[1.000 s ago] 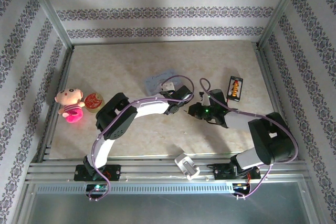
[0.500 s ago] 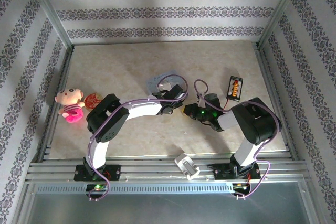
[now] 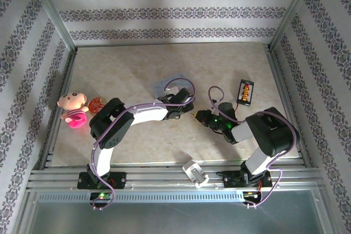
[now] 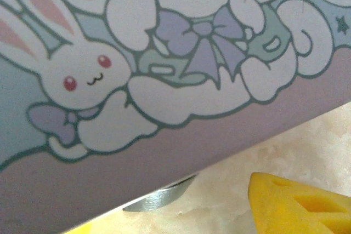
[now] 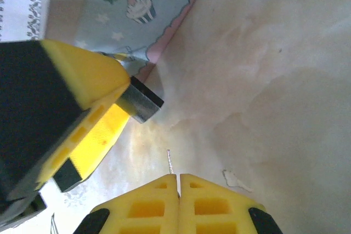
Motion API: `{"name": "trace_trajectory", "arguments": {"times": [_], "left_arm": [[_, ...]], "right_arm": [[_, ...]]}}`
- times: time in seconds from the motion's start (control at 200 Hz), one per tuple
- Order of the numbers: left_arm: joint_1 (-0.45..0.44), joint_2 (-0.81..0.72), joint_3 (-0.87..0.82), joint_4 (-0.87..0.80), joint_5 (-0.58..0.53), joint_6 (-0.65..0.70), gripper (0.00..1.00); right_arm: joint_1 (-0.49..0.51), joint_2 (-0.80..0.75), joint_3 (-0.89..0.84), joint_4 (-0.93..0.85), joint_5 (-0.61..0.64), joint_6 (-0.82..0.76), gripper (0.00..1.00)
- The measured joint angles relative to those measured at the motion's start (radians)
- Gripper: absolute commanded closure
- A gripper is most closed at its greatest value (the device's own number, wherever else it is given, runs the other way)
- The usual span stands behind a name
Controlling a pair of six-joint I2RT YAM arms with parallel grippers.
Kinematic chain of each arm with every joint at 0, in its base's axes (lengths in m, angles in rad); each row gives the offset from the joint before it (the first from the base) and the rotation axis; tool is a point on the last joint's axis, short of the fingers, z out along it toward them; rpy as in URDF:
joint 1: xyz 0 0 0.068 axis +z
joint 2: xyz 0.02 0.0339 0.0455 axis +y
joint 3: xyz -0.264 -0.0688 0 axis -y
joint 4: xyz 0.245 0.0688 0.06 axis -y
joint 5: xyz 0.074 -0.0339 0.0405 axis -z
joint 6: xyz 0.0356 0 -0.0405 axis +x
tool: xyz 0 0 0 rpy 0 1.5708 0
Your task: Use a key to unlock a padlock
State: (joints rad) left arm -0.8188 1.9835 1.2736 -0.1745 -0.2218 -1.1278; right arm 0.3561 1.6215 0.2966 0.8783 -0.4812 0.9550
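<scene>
Since a second ago the right arm (image 3: pixel 269 132) has folded its elbow in from the 3 o'clock rail toward the middle. The left arm (image 3: pixel 143 114) has drawn its elbow toward 9 o'clock. The tin (image 3: pixel 163 85) has kept its place near the centre of the desk (image 3: pixel 126 64).

We see the left gripper (image 3: pixel 186 111) at 5 o'clock of the tin, jaws wide. In the left wrist view one yellow finger (image 4: pixel 299 201) sits at the lower right and a sliver of the other at the bottom left, with bare desk between them and the bunny-printed tin close above. A silvery strip (image 4: pixel 158 199) pokes out under the tin; we cannot tell whether it is the shackle.

In the right wrist view the padlock (image 5: pixel 141 100), a small dark block, sits at the tip of a left finger, just beside the tin's corner. The right gripper (image 5: pixel 178 180), near the left one at its 3 o'clock, is pressed together on the key (image 5: pixel 170 160), a thin sliver jutting toward the padlock but apart from it.

A plush (image 3: pixel 73 108) lies at the desk's 9 o'clock edge and a battery holder (image 3: pixel 245 91) at 2 o'clock of the right gripper.
</scene>
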Motion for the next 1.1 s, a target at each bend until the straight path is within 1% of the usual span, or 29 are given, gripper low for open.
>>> {"name": "trace_trajectory", "arguments": {"times": [0.075, 0.17, 0.265, 0.425, 0.555, 0.65, 0.834, 0.954, 1.099], "left_arm": [[-0.008, 0.000, 0.002, -0.014, -0.035, 0.001, 0.28], [-0.026, 0.004, 0.040, -0.086, -0.105, 0.004, 0.30], [-0.050, 0.032, 0.144, -0.178, -0.171, 0.018, 0.30], [-0.082, 0.085, 0.280, -0.262, -0.253, 0.043, 0.31], [-0.091, 0.133, 0.332, -0.333, -0.282, 0.043, 0.34], [-0.091, 0.171, 0.357, -0.391, -0.298, 0.025, 0.39], [-0.098, 0.228, 0.422, -0.517, -0.319, -0.041, 0.39], [-0.107, 0.253, 0.455, -0.555, -0.330, -0.067, 0.39], [-0.109, 0.258, 0.460, -0.570, -0.337, -0.082, 0.43]], "right_arm": [[-0.011, -0.043, -0.007, -0.027, 0.004, -0.002, 1.00], [-0.021, -0.085, -0.011, -0.064, 0.006, -0.008, 1.00], [-0.033, -0.132, -0.012, -0.121, 0.006, -0.016, 1.00], [-0.053, -0.229, -0.020, -0.219, 0.018, -0.043, 1.00], [-0.079, -0.291, -0.027, -0.284, 0.022, -0.068, 1.00], [-0.093, -0.325, -0.027, -0.323, 0.024, -0.080, 1.00], [-0.106, -0.378, -0.027, -0.390, 0.026, -0.106, 1.00], [-0.106, -0.398, -0.027, -0.426, 0.030, -0.122, 1.00], [-0.111, -0.425, -0.027, -0.463, 0.036, -0.134, 1.00]]}}
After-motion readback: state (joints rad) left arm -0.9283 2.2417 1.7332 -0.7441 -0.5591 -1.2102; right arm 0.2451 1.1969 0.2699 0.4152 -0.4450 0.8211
